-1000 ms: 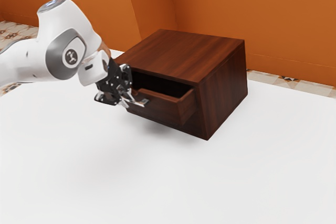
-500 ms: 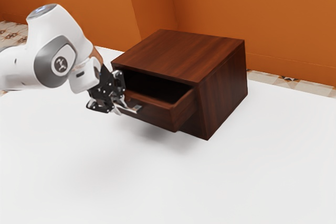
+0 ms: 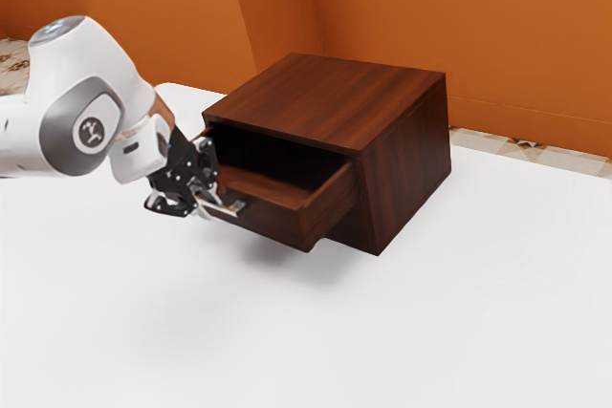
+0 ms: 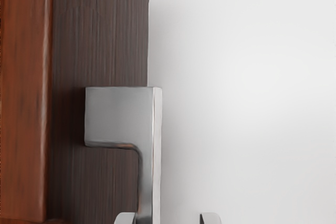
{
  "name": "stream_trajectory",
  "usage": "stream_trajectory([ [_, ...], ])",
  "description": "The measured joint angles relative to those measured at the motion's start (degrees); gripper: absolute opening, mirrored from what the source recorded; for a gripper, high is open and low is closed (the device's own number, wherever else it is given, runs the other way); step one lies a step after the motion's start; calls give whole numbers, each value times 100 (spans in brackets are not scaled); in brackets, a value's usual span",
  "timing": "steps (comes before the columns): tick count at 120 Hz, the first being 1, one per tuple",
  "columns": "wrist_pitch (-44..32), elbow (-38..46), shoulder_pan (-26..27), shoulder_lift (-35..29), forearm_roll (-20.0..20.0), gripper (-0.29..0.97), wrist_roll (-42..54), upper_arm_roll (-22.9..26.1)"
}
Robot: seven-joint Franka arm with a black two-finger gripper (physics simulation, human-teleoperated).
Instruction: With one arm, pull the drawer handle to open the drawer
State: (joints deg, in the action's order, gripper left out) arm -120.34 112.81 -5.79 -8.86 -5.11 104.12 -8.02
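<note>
Near the tabletop's (image 3: pixel 430 312) far edge, the drawer (image 3: pixel 287 200) stands partly out of the cabinet (image 3: pixel 335 102); the gripper (image 3: pixel 203 204), jaws parted, straddles the handle (image 3: pixel 228 205); more pulling likely remains.

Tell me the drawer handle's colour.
The handle is silver-grey, clearest in the wrist view.

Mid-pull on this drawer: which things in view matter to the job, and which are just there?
Job:
drawer
metal handle
tool, at the handle
cabinet housing the drawer

Just there:
white table
orange wall
patterned floor tiles
</note>
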Motion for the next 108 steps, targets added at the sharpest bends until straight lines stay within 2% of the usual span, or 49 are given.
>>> stream_trajectory([
  [34,-26,229,12,-223,52,7,-14,1],
  [66,-53,421,18,-706,63,6,-23,-5],
  [72,-55,400,28,-896,69,12,-24,-1],
  [90,4,35,96,-1152,10,39,-23,19],
  [108,250,-415,295,-1109,-288,54,-37,116],
])
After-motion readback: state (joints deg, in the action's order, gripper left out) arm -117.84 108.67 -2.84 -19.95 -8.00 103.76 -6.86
